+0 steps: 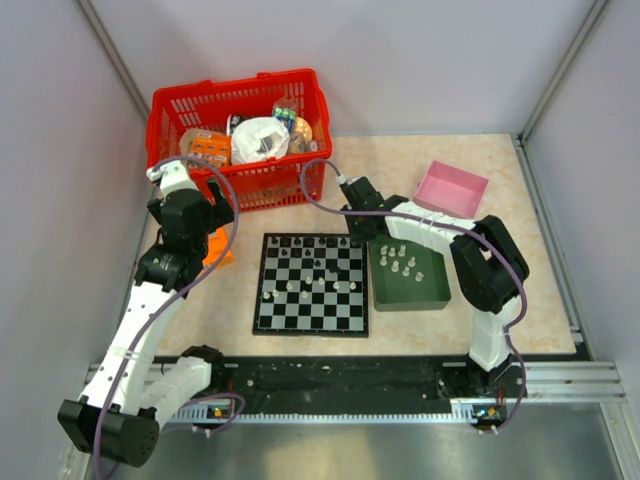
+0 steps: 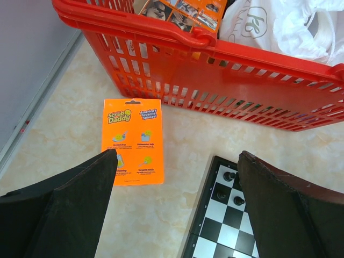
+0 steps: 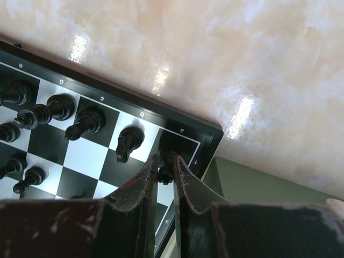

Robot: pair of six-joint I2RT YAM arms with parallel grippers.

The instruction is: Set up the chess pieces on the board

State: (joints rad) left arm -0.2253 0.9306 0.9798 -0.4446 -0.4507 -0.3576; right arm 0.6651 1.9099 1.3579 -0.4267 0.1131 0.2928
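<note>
My right gripper (image 3: 165, 159) is pinched together on a black piece (image 3: 167, 163) at the far right corner square of the board (image 3: 86, 156). The fingers hide its base, so I cannot tell whether it rests flat on that square or hangs just above it.

That is my main worry. If I let go while it is raised or tilted, I expect it to topple, and with the board's edge right there it could roll off onto the table or toward the green tray (image 3: 252, 183) just beside that corner.

The neighbouring black piece (image 3: 128, 144) stands one square along the far row, close to my left-hand finger. Spreading the jaws wide, or pulling away sideways instead of straight up, could knock it over and take more of the row with it. A piece this small may also cling to one pad and get dragged off its square.

My left gripper (image 2: 177, 158) hangs with its jaws wide apart and nothing between them, over the table near the board's far left corner, beside the orange packet (image 2: 132, 141) and the red basket (image 2: 215, 64). The white pieces (image 1: 400, 262) wait in the tray, with a few more on the board's middle rows.
</note>
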